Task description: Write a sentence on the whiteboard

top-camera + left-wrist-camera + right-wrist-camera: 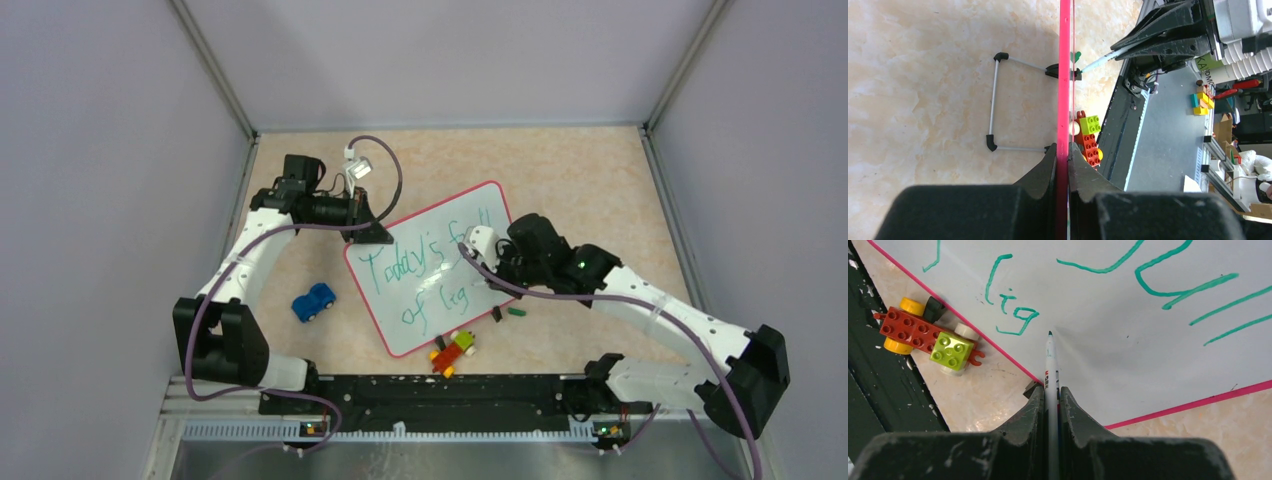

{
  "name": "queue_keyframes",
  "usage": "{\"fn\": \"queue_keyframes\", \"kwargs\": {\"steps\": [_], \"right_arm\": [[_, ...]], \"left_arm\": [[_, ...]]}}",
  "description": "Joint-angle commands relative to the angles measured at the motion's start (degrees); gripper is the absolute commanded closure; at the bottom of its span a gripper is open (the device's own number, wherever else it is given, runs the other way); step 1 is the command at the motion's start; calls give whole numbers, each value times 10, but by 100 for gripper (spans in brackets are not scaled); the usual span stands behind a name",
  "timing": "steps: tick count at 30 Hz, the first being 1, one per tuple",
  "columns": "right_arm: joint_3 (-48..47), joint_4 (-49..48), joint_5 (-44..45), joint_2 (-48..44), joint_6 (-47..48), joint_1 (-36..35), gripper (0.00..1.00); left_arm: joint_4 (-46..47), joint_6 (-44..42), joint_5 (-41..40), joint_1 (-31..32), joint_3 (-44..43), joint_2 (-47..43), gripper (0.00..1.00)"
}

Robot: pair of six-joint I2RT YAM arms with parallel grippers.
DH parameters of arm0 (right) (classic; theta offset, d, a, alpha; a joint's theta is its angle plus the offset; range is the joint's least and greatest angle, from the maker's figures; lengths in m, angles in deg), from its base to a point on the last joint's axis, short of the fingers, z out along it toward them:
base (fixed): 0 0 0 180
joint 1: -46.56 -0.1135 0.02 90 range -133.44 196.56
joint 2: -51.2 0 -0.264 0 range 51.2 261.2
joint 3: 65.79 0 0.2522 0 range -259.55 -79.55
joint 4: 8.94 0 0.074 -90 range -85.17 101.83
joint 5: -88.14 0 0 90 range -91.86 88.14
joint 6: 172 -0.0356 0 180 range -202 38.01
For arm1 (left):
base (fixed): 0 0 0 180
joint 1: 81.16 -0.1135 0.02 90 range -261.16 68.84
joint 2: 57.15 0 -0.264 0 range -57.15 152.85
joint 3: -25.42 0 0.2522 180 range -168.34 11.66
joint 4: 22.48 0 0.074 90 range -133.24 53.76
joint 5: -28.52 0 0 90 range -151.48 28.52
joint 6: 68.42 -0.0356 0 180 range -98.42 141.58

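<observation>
The whiteboard (440, 275) with a red-pink rim stands tilted on the table on a wire stand (998, 100). Green-teal lettering on it (425, 262) reads "Today's full" over "of lig". My left gripper (368, 232) is shut on the board's top-left rim (1064, 75), seen edge-on in the left wrist view. My right gripper (492, 272) is shut on a white marker (1050, 370). The marker's green tip (1050, 333) sits at the board just right of the "g" (1018, 322).
A red and lime brick toy car (453, 350) lies at the board's near corner, also in the right wrist view (928, 337). A blue toy car (313, 301) lies left of the board. A green marker cap (516, 312) lies right of it.
</observation>
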Motion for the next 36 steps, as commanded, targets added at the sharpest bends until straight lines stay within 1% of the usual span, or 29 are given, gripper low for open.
{"fn": "queue_keyframes", "kwargs": {"steps": [1,8,19,36], "right_arm": [[-13,-7,-21,-12,-11,23,100],[-10,-23,-32,-8,-16,26,100],[-34,-29,-35,6,-14,26,100],[-41,-53,-7,32,-15,26,100]], "left_arm": [[-1,-10,-17,7,10,4,100],[-1,-11,-16,7,9,5,100],[-1,-12,-15,7,10,3,100],[-1,-11,-15,7,7,7,100]]}}
